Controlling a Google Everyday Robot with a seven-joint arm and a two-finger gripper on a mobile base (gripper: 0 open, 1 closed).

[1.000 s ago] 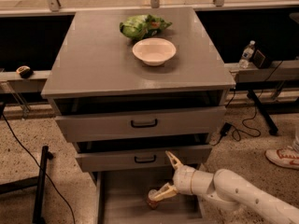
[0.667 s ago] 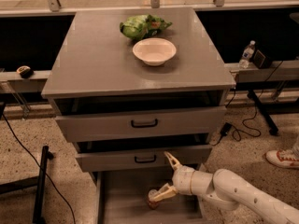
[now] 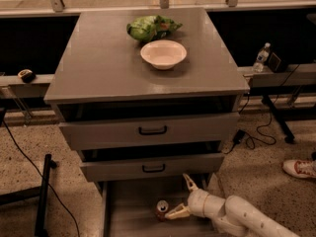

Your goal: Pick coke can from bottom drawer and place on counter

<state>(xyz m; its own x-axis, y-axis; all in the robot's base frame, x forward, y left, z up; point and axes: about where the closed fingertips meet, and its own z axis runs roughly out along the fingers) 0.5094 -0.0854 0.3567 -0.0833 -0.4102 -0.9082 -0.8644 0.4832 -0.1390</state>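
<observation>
The coke can (image 3: 162, 208) stands upright on the floor of the open bottom drawer (image 3: 133, 214), red with a silver top. My gripper (image 3: 181, 197) is inside the drawer just right of the can, open, with one finger (image 3: 177, 212) reaching toward the can's side and the other (image 3: 189, 182) pointing up near the middle drawer's front. The can is not between the fingers. The white arm comes in from the lower right. The grey counter (image 3: 98, 63) is the cabinet's top.
A white bowl (image 3: 164, 54) and a green chip bag (image 3: 150, 27) sit on the counter's far middle. Two upper drawers with black handles (image 3: 152, 131) stand slightly open. A water bottle (image 3: 260, 58) stands on a ledge at right. A shoe (image 3: 299, 168) is on the floor at right.
The gripper and arm have moved down; the lower finger stays beside the can, which stands in the same spot.
</observation>
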